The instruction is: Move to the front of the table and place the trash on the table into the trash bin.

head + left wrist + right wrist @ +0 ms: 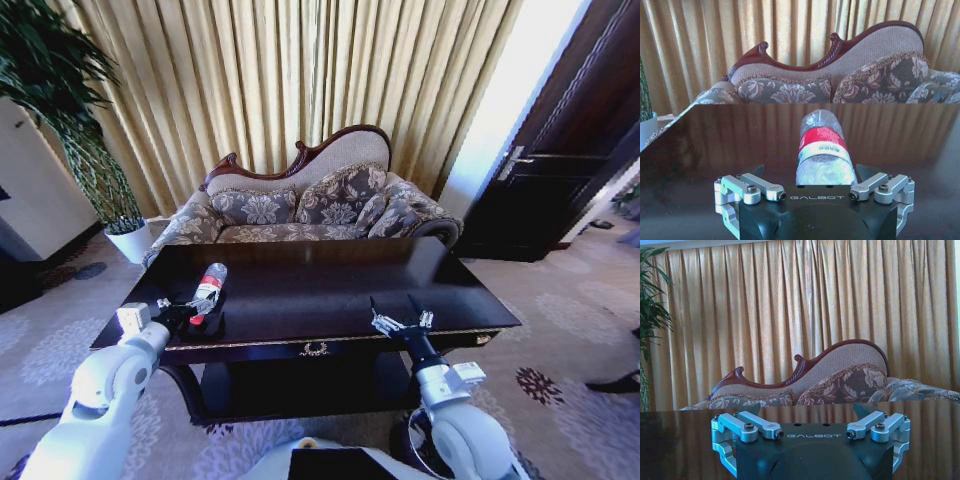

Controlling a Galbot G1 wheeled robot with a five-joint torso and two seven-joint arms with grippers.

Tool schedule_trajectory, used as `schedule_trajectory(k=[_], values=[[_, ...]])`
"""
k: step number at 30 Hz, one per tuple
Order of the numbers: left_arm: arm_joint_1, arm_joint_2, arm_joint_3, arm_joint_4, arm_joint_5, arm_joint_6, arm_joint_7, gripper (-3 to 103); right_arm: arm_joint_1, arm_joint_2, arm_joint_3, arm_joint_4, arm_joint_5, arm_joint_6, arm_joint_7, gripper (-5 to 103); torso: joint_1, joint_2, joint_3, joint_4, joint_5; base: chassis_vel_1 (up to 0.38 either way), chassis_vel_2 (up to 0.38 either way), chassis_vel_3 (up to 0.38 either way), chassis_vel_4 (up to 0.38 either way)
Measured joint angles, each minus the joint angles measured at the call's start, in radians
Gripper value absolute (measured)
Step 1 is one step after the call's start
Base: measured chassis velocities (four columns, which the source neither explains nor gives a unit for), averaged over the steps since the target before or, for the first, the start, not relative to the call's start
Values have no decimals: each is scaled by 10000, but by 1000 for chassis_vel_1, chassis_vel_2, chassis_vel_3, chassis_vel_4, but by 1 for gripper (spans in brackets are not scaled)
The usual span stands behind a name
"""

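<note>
- Trash here is one clear bottle (207, 292) with a red label, lying on the table's near left part.
- Dark glossy table (330, 285) stands before the patterned sofa (300, 205).
- Left gripper (190, 313) sits at the bottle's near end, fingers spread wide on either side of it.
- Right gripper (400, 315) hovers at the table's near right edge, fingers apart and holding nothing.

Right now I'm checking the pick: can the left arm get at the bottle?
Probably yes. The left tool is already at the bottle lying on the table, its open fingers on either side of the cap end, with nothing between.
</note>
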Motion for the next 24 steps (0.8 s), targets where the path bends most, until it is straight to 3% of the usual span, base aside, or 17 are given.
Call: schedule_trajectory(k=[12,15,17,23,24], values=[[-15,-68,155,150,275,-49,63,102,13,-48,102,39,155,90,62,100,0,0,0,-1,0,0,0,0,0],[41,-109,140,149,259,-44,63,89,31,-60,-28,47,216,99,293,100,0,0,0,0,0,0,0,0,0],[57,-120,122,149,246,-45,61,89,38,-62,-43,47,223,99,309,100,0,0,0,0,0,0,0,0,0],[111,-156,58,146,192,-74,50,62,58,-66,-102,9,267,108,396,100,0,0,0,0,0,0,0,0,0],[111,-156,58,146,192,-74,50,62,58,-66,-102,9,267,108,396,100,0,0,0,0,0,0,0,0,0]])
